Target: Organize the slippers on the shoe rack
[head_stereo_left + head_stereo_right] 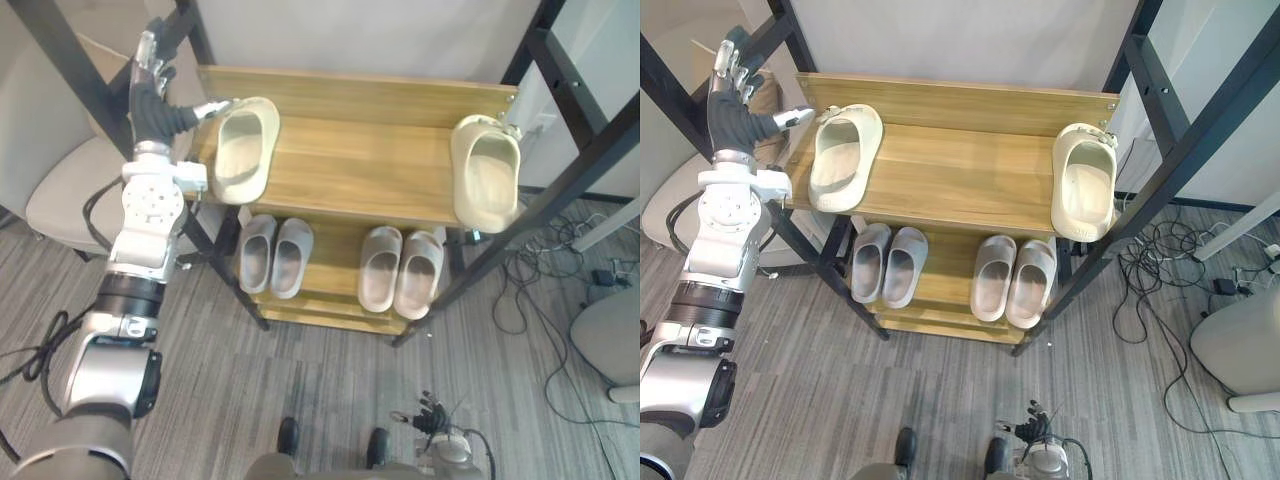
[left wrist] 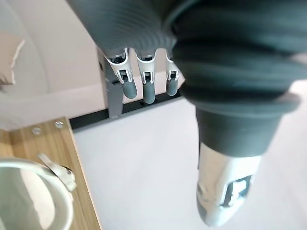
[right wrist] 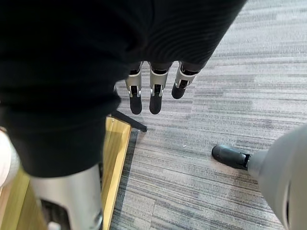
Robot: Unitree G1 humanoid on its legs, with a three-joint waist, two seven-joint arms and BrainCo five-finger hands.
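Two cream slippers lie on the wooden rack's top shelf [image 1: 360, 165]: one at the left end [image 1: 243, 150], one at the right end [image 1: 487, 178], which overhangs the front edge. Two grey pairs [image 1: 273, 255] [image 1: 400, 270] sit side by side on the lower shelf. My left hand [image 1: 155, 95] is raised beside the left cream slipper, open, fingers straight up and the thumb tip close to the slipper's rim [image 2: 29, 191]. My right hand [image 1: 430, 418] hangs low over the floor in front of the rack, fingers [image 3: 156, 93] straight, holding nothing.
Black slanted frame posts [image 1: 560, 190] flank the rack on both sides. A beige chair [image 1: 70, 190] stands to the left, close to my left arm. Cables [image 1: 545, 270] lie on the floor at the right, near a white seat [image 1: 610, 335].
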